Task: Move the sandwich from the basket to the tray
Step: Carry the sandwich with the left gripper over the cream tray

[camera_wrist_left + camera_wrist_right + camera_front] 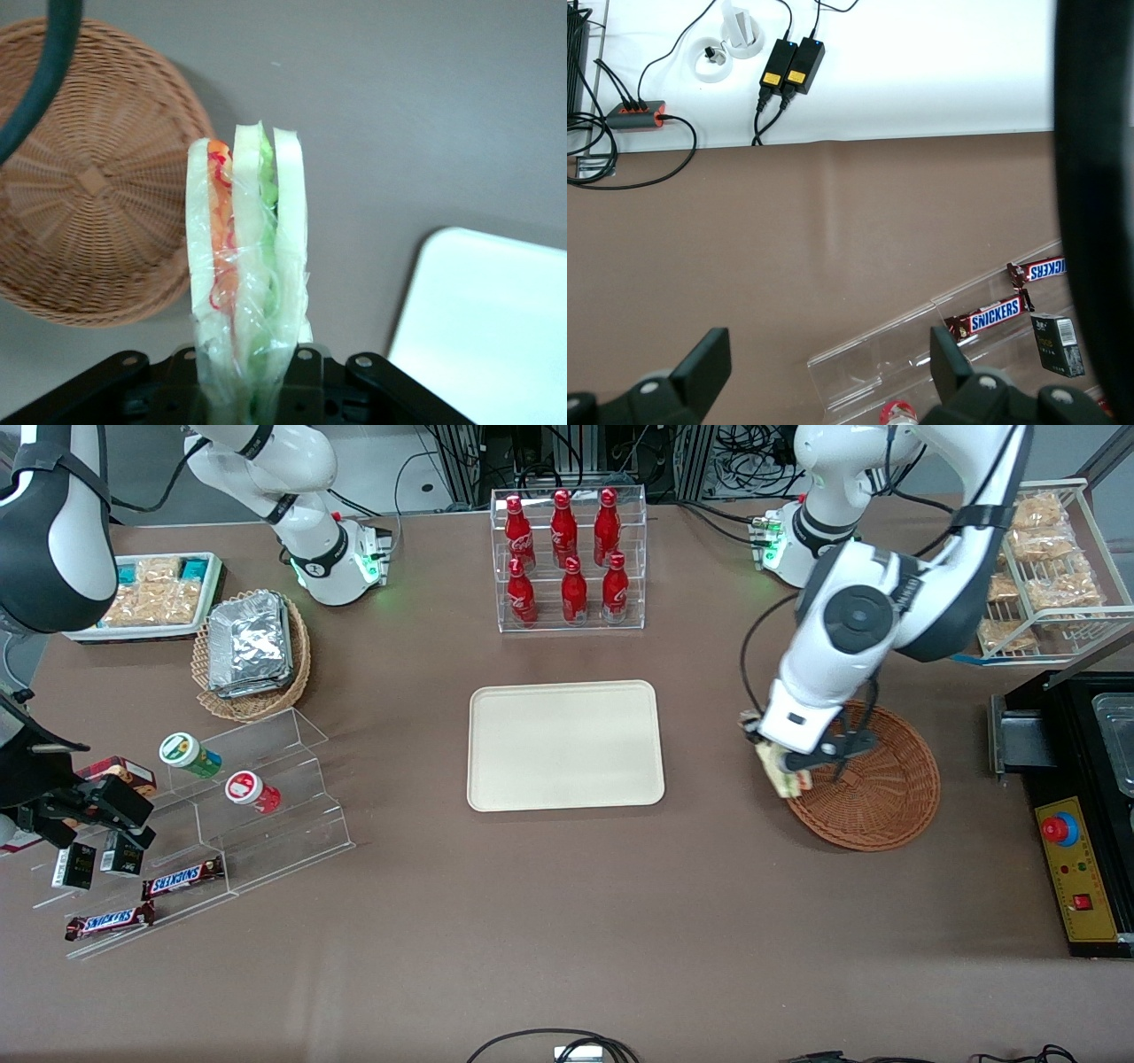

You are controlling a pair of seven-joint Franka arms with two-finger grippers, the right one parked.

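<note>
Brown cloth covers the table (pixel 549 921), and the goods on it are set out like shop stock, some kinds sharing a holder, so that one item can be lifted out without the others being disturbed. At the table's middle the tray (pixel 565 745) is laid flat with nothing on it, its long edges running along the table, presumably kept bare as the drop-off spot. Toward the working arm's end, the basket (pixel 877 797) is seen with no goods left in it; in the wrist view its woven floor (pixel 89 190) is plainly bare. The sandwich (pixel 785 772) is carried by the gripper (pixel 793 766) above the basket's rim on the edge that faces the tray, and it appears already lifted out, though its exact height over the rim cannot be judged. It is held by one end, with the slices upright and edge-on to the wrist camera, so the orange-red and green filling of the sandwich (pixel 246 266) is shown between the pale bread layers; held this way the wedge is probably kept from folding in its clear wrap. The jaws are closed only as far as the wedge's thickness allows, pressed against its two outer bread faces, and nothing else is touched. A corner of the tray (pixel 483 328) is already in the wrist camera's sight, well apart from the sandwich.
</note>
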